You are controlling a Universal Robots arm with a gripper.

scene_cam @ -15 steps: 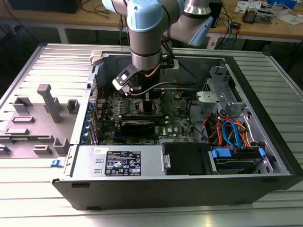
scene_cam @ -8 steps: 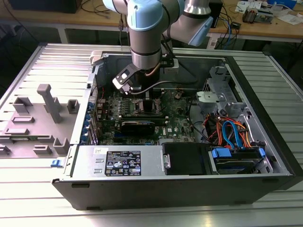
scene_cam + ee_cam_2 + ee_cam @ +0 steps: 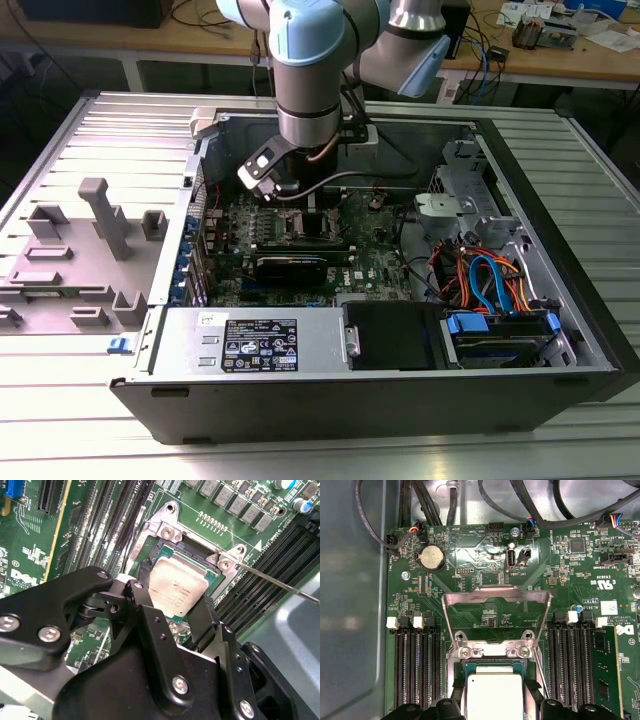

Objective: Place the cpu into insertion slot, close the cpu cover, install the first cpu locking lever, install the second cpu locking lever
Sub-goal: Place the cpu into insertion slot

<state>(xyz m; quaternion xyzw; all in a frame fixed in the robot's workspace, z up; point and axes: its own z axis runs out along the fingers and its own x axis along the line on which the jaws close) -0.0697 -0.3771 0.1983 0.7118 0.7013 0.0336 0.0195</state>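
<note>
Cpu (image 3: 177,591), pinched between our fingers (image 3: 204,622), hovers squarely over the insertion slot (image 3: 492,666); the cpu cover (image 3: 497,600) stands raised, we judge, to leave it clear.

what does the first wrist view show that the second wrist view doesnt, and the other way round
First wrist view: the thin silver square cpu cover swung open, and a round silver coin battery.
Second wrist view: black linkage arms with silver screws and a row of grey square components.
Both wrist views: the small flat silver-topped cpu between the gripper fingers at the square silver-rimmed insertion slot, flanked by long black memory slots.
</note>
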